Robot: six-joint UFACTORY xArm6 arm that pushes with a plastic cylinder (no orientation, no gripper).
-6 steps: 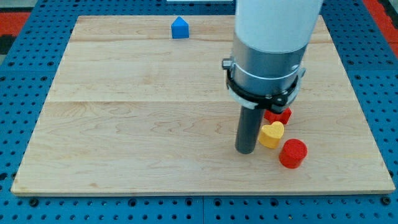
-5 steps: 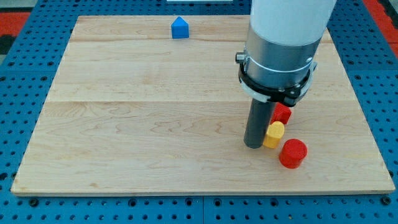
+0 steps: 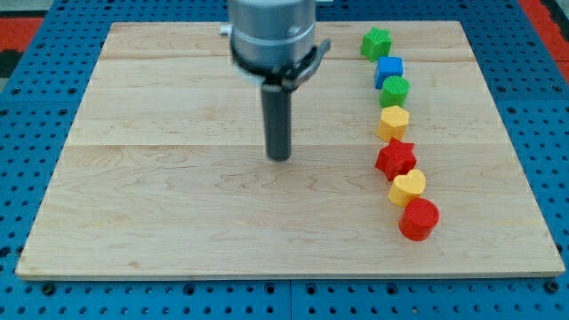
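Blocks stand in a curved column at the view's right; my tip (image 3: 280, 157) rests on bare desk (image 3: 160, 178), touching none, nearest the red star (image 3: 396, 158); the rod has no tool to open or close.

Grey cylindrical arm housing, black clamp ring with small lugs around its base, straight dark rod below, my tip (image 3: 280, 157) blunt, flat-ended.

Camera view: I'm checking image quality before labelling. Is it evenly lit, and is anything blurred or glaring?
Camera view: lighting is even and soft, no harsh glare on the wooden board; my tip casts only a faint shadow; the red star block and red cylinder look sharp; the arm's upper housing is slightly blurred.
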